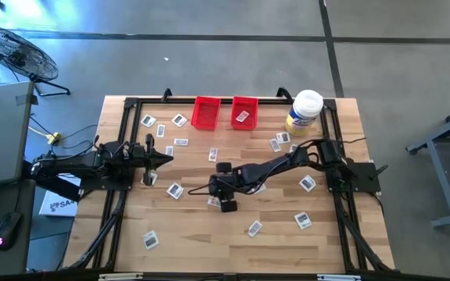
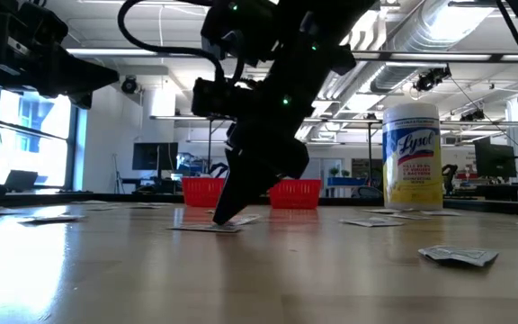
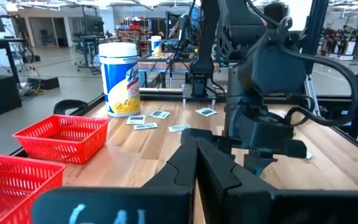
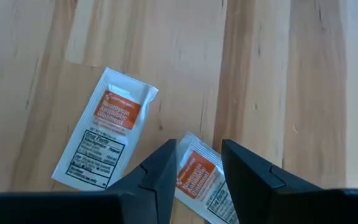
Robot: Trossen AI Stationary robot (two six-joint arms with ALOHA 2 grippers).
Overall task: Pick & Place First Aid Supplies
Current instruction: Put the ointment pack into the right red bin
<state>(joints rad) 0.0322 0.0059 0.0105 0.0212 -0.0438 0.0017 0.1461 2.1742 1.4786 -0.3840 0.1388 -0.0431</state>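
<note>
My right gripper (image 4: 197, 168), jaws apart, straddles small white orange-printed foil packet (image 4: 199, 177), frame centre-bottom; long axis diagonal.

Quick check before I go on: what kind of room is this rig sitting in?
Probably an open lab or workshop: exposed ceiling ducts, a bare concrete floor, a floor fan, and more benches with equipment behind the table.

Robotics lab or workshop: concrete floor (image 1: 209, 55), exposed ceiling ducts (image 2: 475, 36), monitors (image 2: 154, 155), workbenches (image 3: 166, 59), floor fan (image 1: 14, 53).
</note>
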